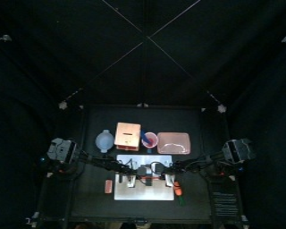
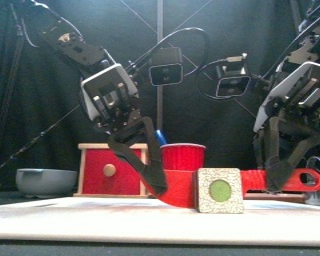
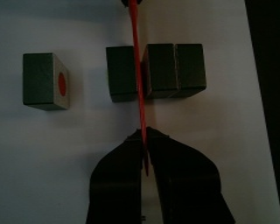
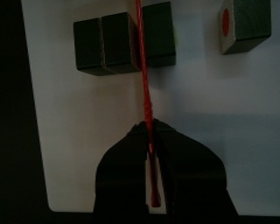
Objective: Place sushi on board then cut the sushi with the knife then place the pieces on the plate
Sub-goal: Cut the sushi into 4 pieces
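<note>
Cutting step: left gripper (image 3: 140, 133) and right gripper (image 4: 149, 127) both clenched on red knife (image 3: 137, 112) across sushi roll (image 3: 178, 70) at lower centre, calling next for pressing straight down.

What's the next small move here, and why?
Probably press the red knife straight down. The left gripper and right gripper are both shut on it, and its blade lies across the sushi roll near the seam between the end block and the other two. One cut piece already sits apart on the white board, so this stroke should free the next.
</note>
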Tool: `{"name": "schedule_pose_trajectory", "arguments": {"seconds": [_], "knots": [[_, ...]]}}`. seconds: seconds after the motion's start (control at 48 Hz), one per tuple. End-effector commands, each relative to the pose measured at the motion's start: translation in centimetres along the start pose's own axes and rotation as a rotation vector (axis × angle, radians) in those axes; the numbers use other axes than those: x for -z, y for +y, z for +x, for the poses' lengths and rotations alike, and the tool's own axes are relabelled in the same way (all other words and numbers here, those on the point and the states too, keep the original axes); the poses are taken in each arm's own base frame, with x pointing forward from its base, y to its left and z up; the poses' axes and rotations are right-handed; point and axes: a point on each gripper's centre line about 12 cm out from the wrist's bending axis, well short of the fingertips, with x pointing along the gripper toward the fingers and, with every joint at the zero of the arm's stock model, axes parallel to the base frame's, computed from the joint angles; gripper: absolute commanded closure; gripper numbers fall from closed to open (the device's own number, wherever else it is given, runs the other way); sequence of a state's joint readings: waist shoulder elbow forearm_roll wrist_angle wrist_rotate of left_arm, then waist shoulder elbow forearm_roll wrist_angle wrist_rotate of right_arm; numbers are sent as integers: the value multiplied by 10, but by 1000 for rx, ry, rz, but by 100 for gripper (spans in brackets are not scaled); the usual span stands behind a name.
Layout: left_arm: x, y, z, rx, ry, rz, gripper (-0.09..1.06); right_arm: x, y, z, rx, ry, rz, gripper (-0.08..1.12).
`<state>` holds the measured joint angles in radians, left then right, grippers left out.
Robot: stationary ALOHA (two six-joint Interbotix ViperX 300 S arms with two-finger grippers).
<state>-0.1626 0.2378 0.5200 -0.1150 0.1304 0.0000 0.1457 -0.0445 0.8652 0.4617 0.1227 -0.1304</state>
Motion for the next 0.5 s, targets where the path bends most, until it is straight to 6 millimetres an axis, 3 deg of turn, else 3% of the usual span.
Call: {"name": "schedule_pose_trajectory", "arguments": {"seconds": [0.021, 0.5], "knots": [[-14, 4, -5, -4, -39, -4, 51, -12, 1, -6, -6, -43, -7, 74], [-18, 15, -9, -25, -52, 10, 51, -23, -7, -15, 8, -82, -11, 74]]}}
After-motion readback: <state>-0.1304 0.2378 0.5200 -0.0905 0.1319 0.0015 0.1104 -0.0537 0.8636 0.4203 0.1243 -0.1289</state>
